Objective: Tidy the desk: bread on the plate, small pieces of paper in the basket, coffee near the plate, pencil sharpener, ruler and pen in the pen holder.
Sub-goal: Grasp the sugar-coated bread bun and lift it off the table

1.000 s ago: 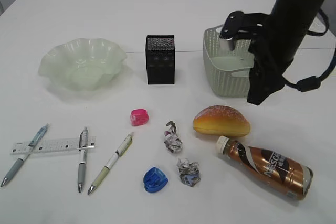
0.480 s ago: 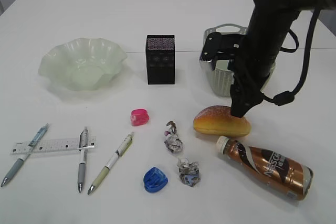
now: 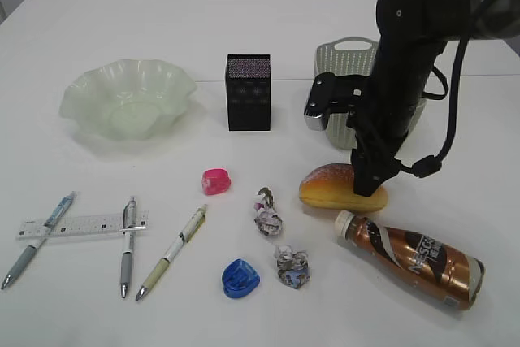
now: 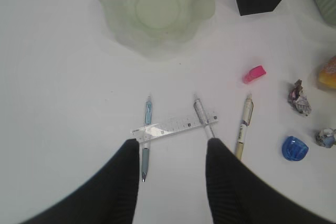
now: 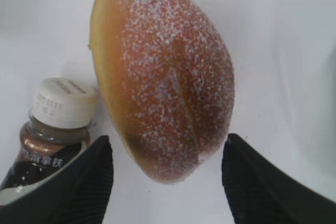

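While its fingers are standing spread on either side of the bread (image 5: 165,77), the right end effector (image 5: 165,182) is hanging released just over it.

Nothing is being gripped: the bun is lying on the white counter (image 3: 244,30), with the coffee (image 3: 414,259) on its side close beside it, cap toward the bun. Behind the arm the basket (image 3: 345,58) is sitting half hidden; the pen holder (image 3: 248,93) and the plate (image 3: 127,99) are standing further left. Two paper wads (image 3: 267,217), a pink sharpener (image 3: 216,181) and a blue one (image 3: 240,278) are lying in the way to the left. The left end effector (image 4: 170,161) is hovering unclenched and empty above the ruler (image 4: 173,127), which is lying across two pens (image 4: 147,135). Compared with a second ago, the right arm has left the basket and come down to the bread.
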Robot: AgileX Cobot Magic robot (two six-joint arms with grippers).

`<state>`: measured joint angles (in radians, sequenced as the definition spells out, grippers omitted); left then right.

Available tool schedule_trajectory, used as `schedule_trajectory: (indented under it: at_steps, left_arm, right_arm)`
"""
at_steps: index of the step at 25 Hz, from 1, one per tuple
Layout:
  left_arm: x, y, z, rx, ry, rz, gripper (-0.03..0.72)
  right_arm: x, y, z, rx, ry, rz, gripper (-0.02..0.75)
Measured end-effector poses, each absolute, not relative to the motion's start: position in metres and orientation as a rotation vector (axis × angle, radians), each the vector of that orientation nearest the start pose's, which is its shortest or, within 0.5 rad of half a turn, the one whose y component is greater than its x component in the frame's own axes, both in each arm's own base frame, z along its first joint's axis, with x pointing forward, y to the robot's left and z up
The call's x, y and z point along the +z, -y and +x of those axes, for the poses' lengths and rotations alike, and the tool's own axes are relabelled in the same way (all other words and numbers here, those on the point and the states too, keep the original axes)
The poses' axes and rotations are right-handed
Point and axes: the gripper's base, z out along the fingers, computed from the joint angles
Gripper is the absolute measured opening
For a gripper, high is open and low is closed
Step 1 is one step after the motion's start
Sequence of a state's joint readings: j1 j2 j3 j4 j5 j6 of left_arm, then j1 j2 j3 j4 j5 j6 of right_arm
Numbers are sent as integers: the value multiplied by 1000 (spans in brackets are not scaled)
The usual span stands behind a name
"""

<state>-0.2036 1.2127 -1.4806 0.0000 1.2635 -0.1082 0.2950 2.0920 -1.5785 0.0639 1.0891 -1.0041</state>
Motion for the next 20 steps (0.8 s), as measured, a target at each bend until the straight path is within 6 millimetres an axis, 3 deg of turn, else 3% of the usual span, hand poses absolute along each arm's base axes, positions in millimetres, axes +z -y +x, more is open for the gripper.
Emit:
schedule_trajectory:
  at_steps: [20]
  left_arm:
    - [437,45,216,-131,-2481,123,307]
  right_arm:
    - [157,-128,402,61,-2444,-1877,509]
